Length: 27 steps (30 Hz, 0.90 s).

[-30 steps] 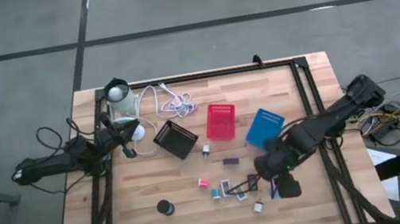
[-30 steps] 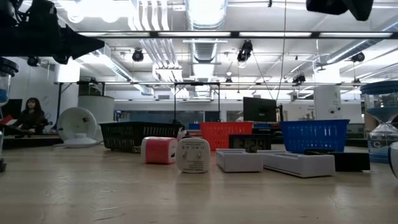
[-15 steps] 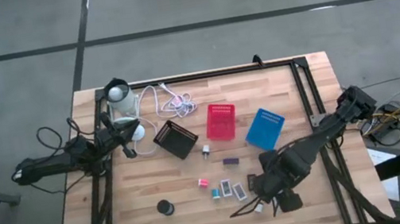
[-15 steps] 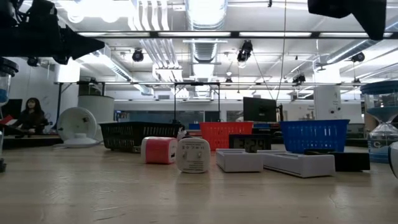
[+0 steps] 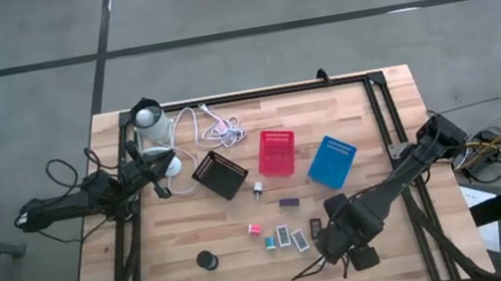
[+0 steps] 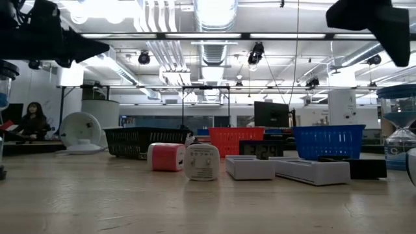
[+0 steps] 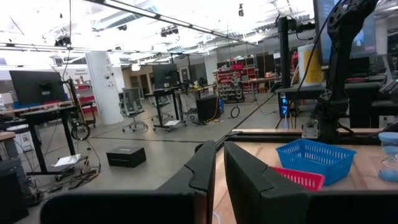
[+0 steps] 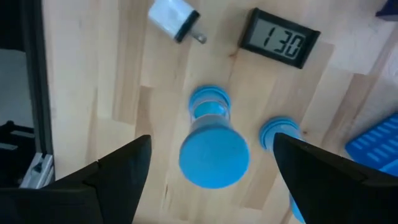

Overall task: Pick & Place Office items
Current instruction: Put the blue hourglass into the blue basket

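Note:
Small office items lie on the table's near half. In the high view I see a black disc [image 5: 208,259], a pink block [image 5: 254,229], a teal block [image 5: 270,242], white blocks [image 5: 292,236] and a purple block [image 5: 289,202]. My right gripper [image 5: 333,248] hangs open over them, pointing down. In the right wrist view its fingers stand on either side of an upright pale-blue hourglass-shaped piece [image 8: 214,155] without touching it. A second pale-blue round piece [image 8: 280,130], a white plug [image 8: 174,18] and a black clock [image 8: 280,42] lie nearby. My left gripper [image 7: 219,163] waits shut at the table's left edge.
Black [image 5: 221,173], red [image 5: 276,152] and blue [image 5: 332,161] mesh bins stand in a row toward the far side. A white lamp [image 5: 152,126] with its cable [image 5: 207,122] occupies the far left corner. A person sits in the room beyond the table [image 6: 31,120].
My right arm has moved a little toward the table's near edge, lowering its gripper over the small items near the front. Nothing on the table has moved.

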### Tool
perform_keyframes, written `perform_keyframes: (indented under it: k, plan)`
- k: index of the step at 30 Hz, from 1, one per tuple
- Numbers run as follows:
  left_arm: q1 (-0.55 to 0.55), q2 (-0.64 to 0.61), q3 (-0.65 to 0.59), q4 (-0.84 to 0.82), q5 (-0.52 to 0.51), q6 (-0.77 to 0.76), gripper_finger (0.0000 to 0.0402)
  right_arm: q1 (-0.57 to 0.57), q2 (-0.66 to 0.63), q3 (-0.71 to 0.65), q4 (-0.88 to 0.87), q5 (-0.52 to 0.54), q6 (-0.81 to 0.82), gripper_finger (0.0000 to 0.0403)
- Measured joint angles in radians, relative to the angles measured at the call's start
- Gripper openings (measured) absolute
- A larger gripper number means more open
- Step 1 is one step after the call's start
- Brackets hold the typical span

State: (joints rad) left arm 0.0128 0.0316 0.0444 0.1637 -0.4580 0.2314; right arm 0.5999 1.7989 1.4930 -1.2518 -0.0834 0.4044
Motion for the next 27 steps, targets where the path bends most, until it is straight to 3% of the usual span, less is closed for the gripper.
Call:
perform_keyframes:
  k: [27]
  plan:
    - [0.000, 0.000, 0.000, -0.003, 0.000, 0.000, 0.0039, 0.017, 0.001, -0.119, 0.063, 0.018, 0.033, 0.0311]
